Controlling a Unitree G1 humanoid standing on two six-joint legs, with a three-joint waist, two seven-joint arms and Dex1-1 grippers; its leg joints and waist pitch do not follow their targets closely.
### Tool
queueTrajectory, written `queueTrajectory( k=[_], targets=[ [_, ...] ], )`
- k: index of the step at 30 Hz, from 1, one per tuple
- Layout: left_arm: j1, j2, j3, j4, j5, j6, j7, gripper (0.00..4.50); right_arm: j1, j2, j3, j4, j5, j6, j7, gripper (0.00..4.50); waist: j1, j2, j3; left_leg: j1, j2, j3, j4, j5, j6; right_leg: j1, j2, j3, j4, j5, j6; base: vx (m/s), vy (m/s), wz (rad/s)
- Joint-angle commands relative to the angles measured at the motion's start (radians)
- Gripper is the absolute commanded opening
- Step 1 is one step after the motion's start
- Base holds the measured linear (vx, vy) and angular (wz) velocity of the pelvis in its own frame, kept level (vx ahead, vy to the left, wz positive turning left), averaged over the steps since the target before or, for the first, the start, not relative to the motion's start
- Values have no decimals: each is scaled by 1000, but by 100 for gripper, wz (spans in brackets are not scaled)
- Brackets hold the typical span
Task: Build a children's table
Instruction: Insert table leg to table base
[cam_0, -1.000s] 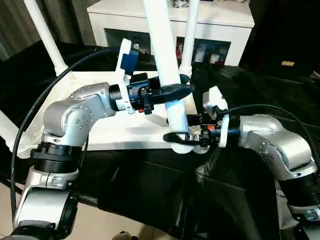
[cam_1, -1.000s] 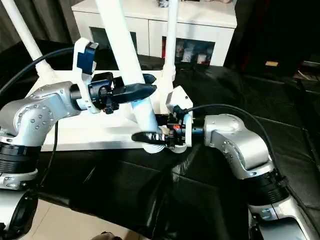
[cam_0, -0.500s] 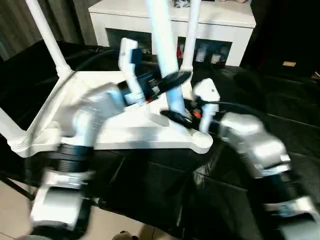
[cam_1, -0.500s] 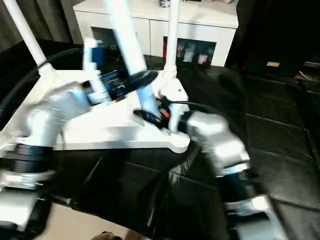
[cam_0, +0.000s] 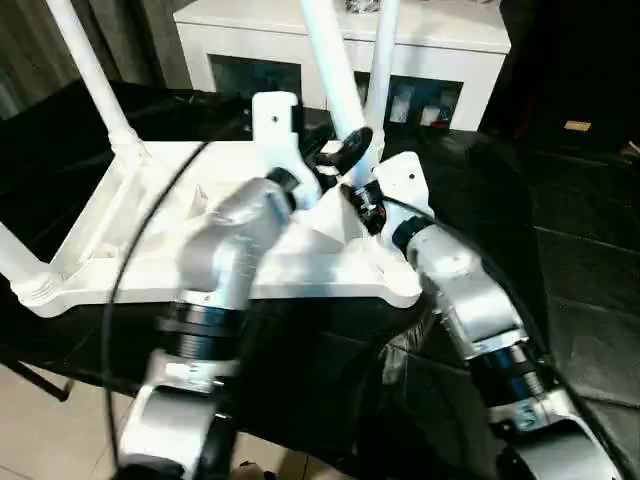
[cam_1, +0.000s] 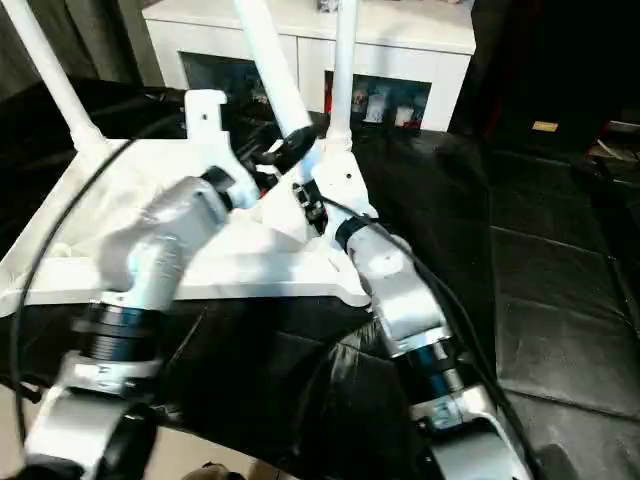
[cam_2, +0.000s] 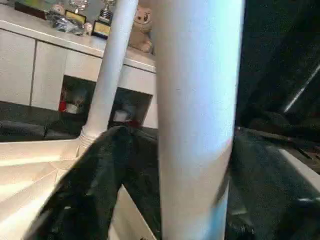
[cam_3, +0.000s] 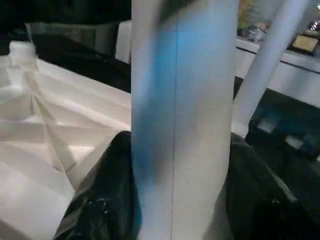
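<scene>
In the left eye view the upturned tabletop (cam_0: 200, 230) lies ribbed side up on black sheeting, in front of a white cabinet (cam_0: 430, 45). Legs already stand in its far-left (cam_0: 95, 75) and far-right (cam_0: 383, 60) corners. The left gripper (cam_0: 345, 150) and right gripper (cam_0: 362, 195) both close around a tilted loose leg (cam_0: 330, 60) above the right side of the tabletop, left above right, probably to steady it while carrying it to an empty socket. The near-right socket (cam_0: 405, 285) looks vacant.

The right eye view shows the same grouping.

The left wrist view adds the fingers: one black finger (cam_2: 85, 195) sits on each side of the leg (cam_2: 197, 120), the left one clear of it.

The right wrist view likewise shows dark fingers (cam_3: 100, 195) flanking the leg (cam_3: 180, 120), with the tabletop's ribs (cam_3: 45, 140) just behind.
</scene>
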Motion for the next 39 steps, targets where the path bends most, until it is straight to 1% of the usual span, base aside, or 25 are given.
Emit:
queueTrajectory(
  k=[1,2,3,4,6,7,8,14,17,18,19,21,22,23,25,26,28,30,31,32,33,34,35,37,39],
  targets=[
    [-7,4,17,27,21,-11,27,305,-12,3,-18,-12,-13,-40,-20,194,-2,-3,-81,10,30,-12,-78,-172,13,62,-60,39,-77,-202,-169,0,0,0],
    [-10,4,23,32,22,-14,29,290,-13,4,-17,-11,-17,-44,-17,194,-4,-2,-82,10,29,-12,-77,-171,12,62,-60,39,-76,-198,-170,0,0,0],
    [-11,4,26,34,23,-15,30,283,-14,4,-16,-9,-18,-46,-14,194,-6,-3,-82,9,29,-12,-77,-171,12,63,-60,39,-76,-194,-171,0,0,0],
    [-12,7,29,36,23,-18,26,282,-13,2,-17,-10,-20,-52,-15,194,-7,-1,-82,10,29,-12,-77,-173,13,63,-60,39,-74,-190,-174,0,0,0],
    [-11,6,34,36,15,-23,15,273,-13,-2,-15,-9,-21,-62,-9,194,-9,-3,-82,9,29,-12,-77,-173,16,63,-61,39,-75,-186,-179,0,0,0],
    [-9,8,34,33,10,-22,7,260,-13,-4,-16,-8,-23,-67,-7,193,-10,-4,-82,9,29,-11,-76,-170,19,64,-61,40,-75,-179,-183,0,0,0],
    [-9,8,33,33,9,-23,4,260,-13,-4,-17,-6,-25,-72,-9,193,-10,-2,-82,9,30,-12,-77,-168,21,63,-61,39,-74,-177,-187,0,0,0],
    [-7,11,39,30,-26,-17,-38,205,-19,-9,-18,9,-26,-92,5,193,-11,-5,-81,10,29,-10,-76,-170,29,63,-61,40,-74,-180,-196,0,0,0],
    [-10,15,49,27,-40,-9,-45,200,-22,-8,-25,13,-29,-101,12,193,-12,-5,-82,10,30,-10,-76,-169,29,63,-61,40,-73,-175,-198,0,0,0],
    [-11,16,56,25,-48,-5,-50,197,-23,-6,-29,12,-18,-110,26,193,-11,-4,-81,11,30,-10,-76,-169,29,63,-61,40,-73,-174,-199,0,0,0],
    [-13,20,63,21,-60,4,-57,193,-21,-4,-34,1,12,-124,64,193,-12,-4,-81,10,30,-10,-76,-172,31,63,-61,40,-73,-174,-201,0,0,0],
    [-16,26,69,16,-72,12,-66,191,-18,-3,-38,-13,45,-132,107,263,-11,-5,-81,11,31,-10,-75,-177,38,64,-63,40,-73,-177,-202,0,0,0],
    [-19,36,71,14,-76,19,-78,191,-19,-8,-41,-21,58,-124,125,263,-11,-5,-81,10,31,-10,-76,-173,41,64,-62,40,-73,-175,-203,0,0,0],
    [-23,54,73,13,-84,30,-100,190,-20,-19,-43,-38,92,-107,179,263,-11,-8,-81,11,32,-10,-76,-172,45,64,-61,39,-72,-173,-204,0,0,0],
    [-30,83,74,13,-96,52,-134,190,-21,-34,-54,-63,148,-61,250,265,-10,-6,-81,11,32,-11,-77,-169,56,66,-61,39,-71,-169,-203,0,0,0],
    [-33,104,73,13,-106,69,-164,188,-22,-48,-61,-83,192,-22,307,302,-10,-5,-80,12,32,-11,-77,-169,57,64,-61,39,-71,-174,-206,0,0,0],
    [-40,129,84,13,-138,103,-204,188,-22,-81,-67,-112,236,20,384,307,-8,-4,-80,13,34,-12,-77,-160,61,66,-62,40,-69,-163,-213,0,0,0],
    [-43,139,90,12,-155,119,-220,188,-24,-93,-75,-121,256,38,410,306,-7,-6,-81,14,33,-10,-75,-148,59,65,-62,40,-67,-155,-225,0,0,0],
    [-52,154,105,10,-189,149,-246,188,-29,-113,-99,-131,297,72,450,323,-6,-5,-80,13,35,-9,-75,-150,57,63,-63,40,-69,-163,-231,0,0,0],
    [-54,158,106,9,-196,155,-254,188,-30,-119,-102,-132,304,80,459,351,-3,-6,-82,14,34,-9,-74,-147,56,65,-64,41,-67,-163,-237,0,0,0],
    [-58,177,106,2,-219,180,-295,188,-31,-147,-110,-142,331,115,501,351,-4,-12,-80,14,33,-7,-75,-147,57,65,-63,41,-70,-167,-237,0,0,0],
    [-60,190,104,-6,-234,199,-323,188,-30,-171,-108,-149,342,141,531,353,1,-8,-81,15,34,-9,-75,-140,56,66,-64,41,-67,-173,-235,0,0,0],
    [-61,202,100,-12,-244,214,-345,188,-28,-189,-111,-157,361,176,555,353,0,-10,-79,14,33,-8,-75,-142,55,65,-63,40,-68,-178,-234,0,0,0],
    [-65,225,92,-25,-267,243,-395,188,-21,-237,-115,-182,409,250,622,352,3,-10,-80,14,32,-8,-74,-136,57,66,-63,40,-68,-181,-231,0,0,0],
    [-67,233,88,-31,-275,256,-414,188,-19,-255,-118,-190,431,283,647,352,5,-12,-80,14,33,-8,-73,-131,60,68,-64,40,-69,-184,-231,0,0,0]
  ],
)
